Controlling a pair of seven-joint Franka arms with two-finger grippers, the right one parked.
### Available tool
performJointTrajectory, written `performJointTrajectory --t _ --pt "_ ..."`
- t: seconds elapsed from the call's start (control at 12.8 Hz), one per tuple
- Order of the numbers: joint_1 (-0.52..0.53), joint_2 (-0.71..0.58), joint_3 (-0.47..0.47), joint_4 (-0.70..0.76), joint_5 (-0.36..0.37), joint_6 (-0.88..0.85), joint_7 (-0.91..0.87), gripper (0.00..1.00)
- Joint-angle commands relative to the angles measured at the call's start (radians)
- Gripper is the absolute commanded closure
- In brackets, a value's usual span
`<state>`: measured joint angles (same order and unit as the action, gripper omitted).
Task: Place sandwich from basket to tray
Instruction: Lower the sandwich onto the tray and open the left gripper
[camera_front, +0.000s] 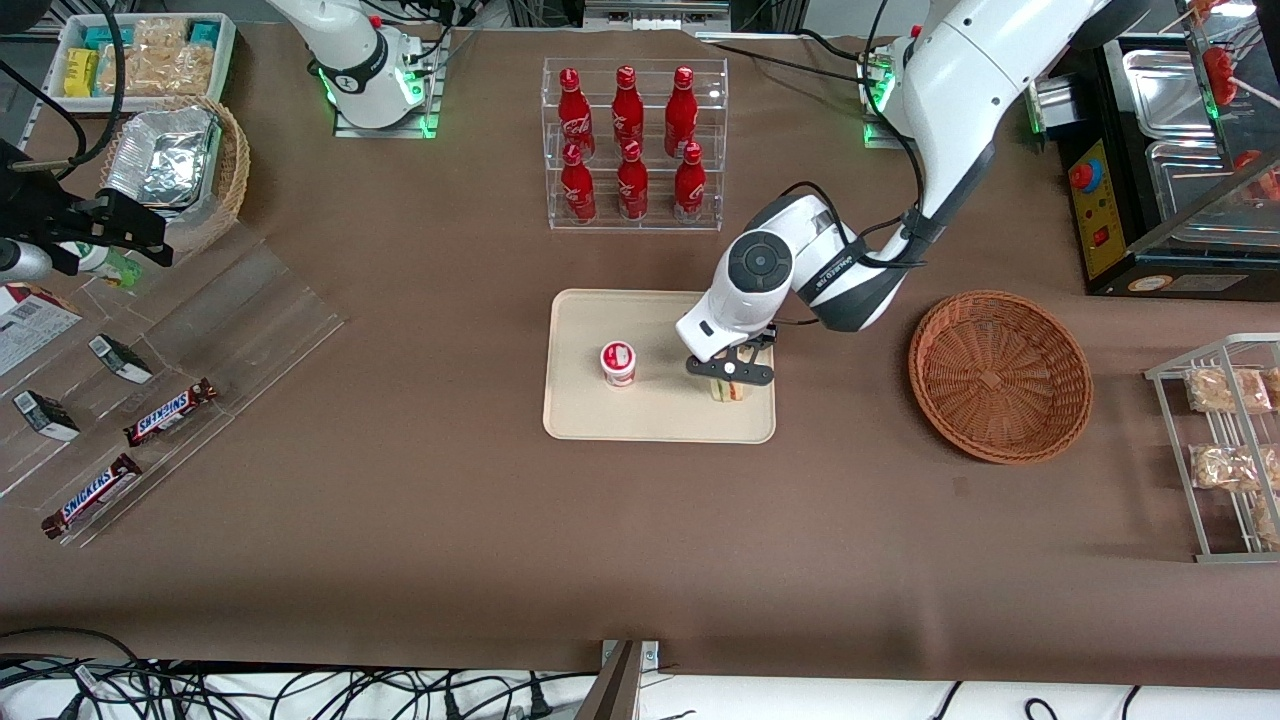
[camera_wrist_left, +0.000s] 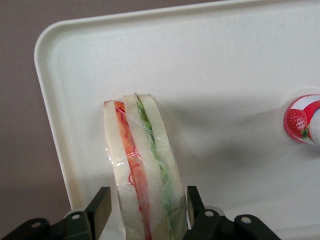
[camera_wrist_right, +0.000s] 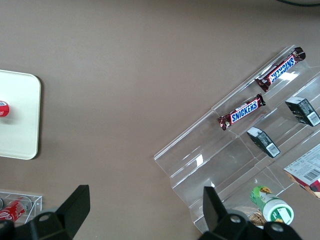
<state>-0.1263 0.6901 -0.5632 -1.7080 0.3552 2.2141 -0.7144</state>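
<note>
The sandwich (camera_front: 728, 391), a wrapped white-bread wedge with green, red and orange layers, stands on edge on the cream tray (camera_front: 650, 420), near the tray's corner closest to the basket. The left gripper (camera_front: 730, 378) is low over the tray and straddles the sandwich. In the left wrist view the sandwich (camera_wrist_left: 142, 165) stands between the black fingers (camera_wrist_left: 101, 206). One finger is clear of the wrap and the other is close against it. The gripper (camera_wrist_left: 145, 205) is open. The reddish-brown wicker basket (camera_front: 1000, 375) stands beside the tray, toward the working arm's end, with nothing in it.
A small strawberry yogurt cup (camera_front: 618, 363) stands on the tray beside the sandwich. It also shows in the left wrist view (camera_wrist_left: 302, 120). A clear rack of red bottles (camera_front: 630, 145) stands farther from the front camera than the tray. A wire rack of snack bags (camera_front: 1225, 440) stands at the working arm's end.
</note>
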Motion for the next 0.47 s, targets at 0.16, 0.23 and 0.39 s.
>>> performJointTrajectory --t 0.16,0.23,0.39 --pt "0.004 -0.014 -0.004 0.232 0.001 -0.261 -0.025 0.0" --pt "0.008 -0.026 -0.003 0.258 -0.024 -0.289 -0.039 0.0" --pt "0.028 -0.061 0.002 0.28 -0.024 -0.374 -0.08 0.0"
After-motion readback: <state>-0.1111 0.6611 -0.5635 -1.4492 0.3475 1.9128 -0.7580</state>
